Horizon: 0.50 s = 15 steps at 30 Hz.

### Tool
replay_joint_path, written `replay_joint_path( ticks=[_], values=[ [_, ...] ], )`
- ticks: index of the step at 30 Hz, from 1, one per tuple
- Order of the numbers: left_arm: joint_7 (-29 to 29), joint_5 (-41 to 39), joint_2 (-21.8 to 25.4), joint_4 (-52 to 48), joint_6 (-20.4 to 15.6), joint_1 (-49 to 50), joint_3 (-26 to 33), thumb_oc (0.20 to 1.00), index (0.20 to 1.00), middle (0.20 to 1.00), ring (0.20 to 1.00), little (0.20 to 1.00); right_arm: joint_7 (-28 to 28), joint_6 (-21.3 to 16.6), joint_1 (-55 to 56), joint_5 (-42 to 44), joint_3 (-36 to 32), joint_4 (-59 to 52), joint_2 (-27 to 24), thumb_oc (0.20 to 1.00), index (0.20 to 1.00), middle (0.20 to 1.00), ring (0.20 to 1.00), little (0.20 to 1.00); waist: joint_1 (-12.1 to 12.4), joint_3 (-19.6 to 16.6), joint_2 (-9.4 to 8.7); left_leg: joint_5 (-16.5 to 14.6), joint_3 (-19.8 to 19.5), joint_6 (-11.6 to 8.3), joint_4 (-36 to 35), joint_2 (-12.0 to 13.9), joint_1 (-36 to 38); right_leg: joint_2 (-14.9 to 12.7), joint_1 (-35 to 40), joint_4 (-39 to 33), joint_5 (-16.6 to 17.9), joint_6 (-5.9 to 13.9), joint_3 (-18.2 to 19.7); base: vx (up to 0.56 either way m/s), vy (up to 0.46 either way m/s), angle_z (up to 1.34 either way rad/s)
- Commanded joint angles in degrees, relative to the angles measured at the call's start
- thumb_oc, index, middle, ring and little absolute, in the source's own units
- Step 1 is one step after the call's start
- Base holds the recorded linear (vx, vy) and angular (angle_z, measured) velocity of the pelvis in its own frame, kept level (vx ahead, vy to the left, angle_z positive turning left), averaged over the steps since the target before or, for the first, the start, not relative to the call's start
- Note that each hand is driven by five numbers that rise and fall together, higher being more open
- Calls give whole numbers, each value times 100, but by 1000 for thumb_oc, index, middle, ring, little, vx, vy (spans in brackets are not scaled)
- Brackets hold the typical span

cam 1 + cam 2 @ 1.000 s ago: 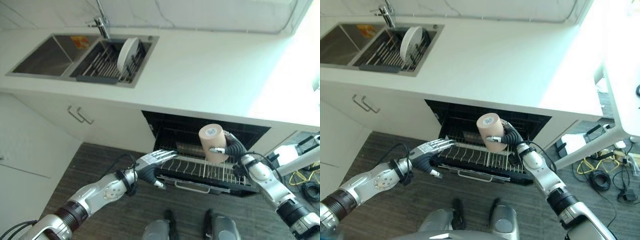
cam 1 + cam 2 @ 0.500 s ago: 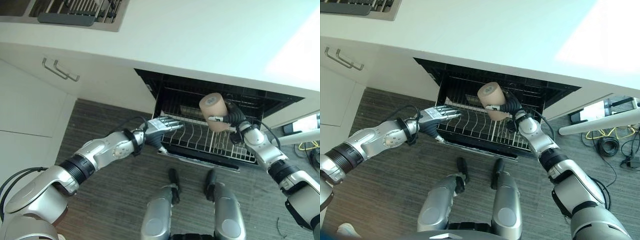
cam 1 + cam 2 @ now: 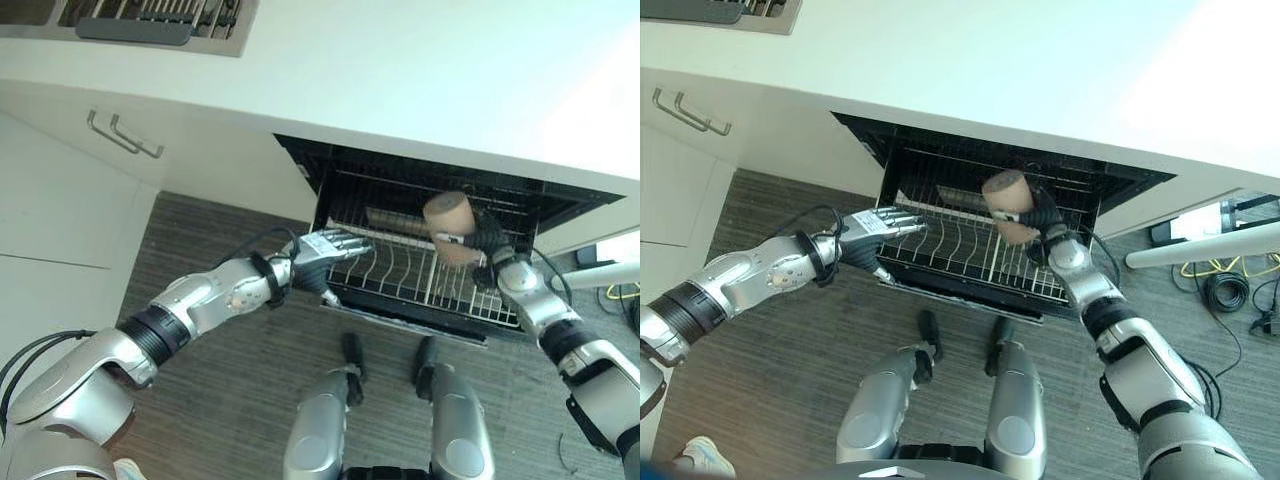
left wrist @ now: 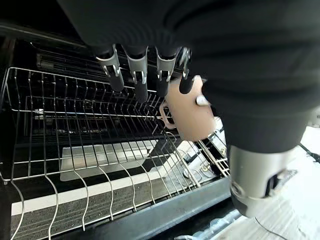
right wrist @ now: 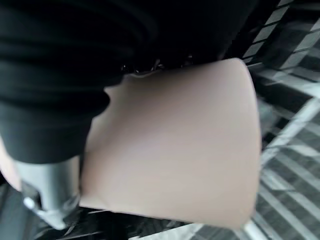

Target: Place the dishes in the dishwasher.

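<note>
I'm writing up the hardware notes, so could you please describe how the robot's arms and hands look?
Both arms are silver-grey metal shells, with black ribbed bands at the joints. The left hand has silver fingers with dark tips and a thumb, and a dark ribbed cover over its palm. The right hand has the same dark cover. A thin black cable loops beside each wrist.

I count one beige cup (image 3: 447,213), over the dishwasher rack (image 3: 400,282). There is one wire rack pulled out of one dishwasher opening (image 3: 400,190), just under the white countertop (image 3: 400,80). Left of the dishwasher I see two cabinet handles (image 3: 124,135). Two hands are at the rack: left hand (image 3: 325,250) and right hand (image 3: 485,245).
</note>
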Motion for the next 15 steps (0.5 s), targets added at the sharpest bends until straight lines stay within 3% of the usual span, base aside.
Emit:
replay_joint_path(
  ticks=[1, 8, 15],
  values=[
    [43, -231, 77, -507, 107, 448, 290, 1000, 1000, 1000, 1000, 1000, -355, -218, -40, 788, -592, 228, 175, 200, 200, 200, 200, 200, -4, -340, 30, -381, -357, -204, 328, -43, -49, -111, 324, -598, 401, 595, 184, -24, 43, -8],
    [13, -259, -4, -729, 335, 702, 436, 1000, 1000, 1000, 1000, 1000, -419, -309, 313, 835, -1130, 530, 447, 200, 200, 200, 200, 200, -54, -353, 97, -391, -323, -174, 328, -60, -39, -108, 300, -598, 429, 597, 257, 14, 38, -5],
    [74, -350, -44, -876, 491, 723, 403, 1000, 1000, 1000, 1000, 1000, -453, -276, 489, 562, -1185, 855, 727, 200, 200, 200, 200, 200, -95, -348, 212, -400, -265, -170, 328, -71, -32, -153, 293, -598, 427, 603, 271, 16, 31, -6]
  ],
)
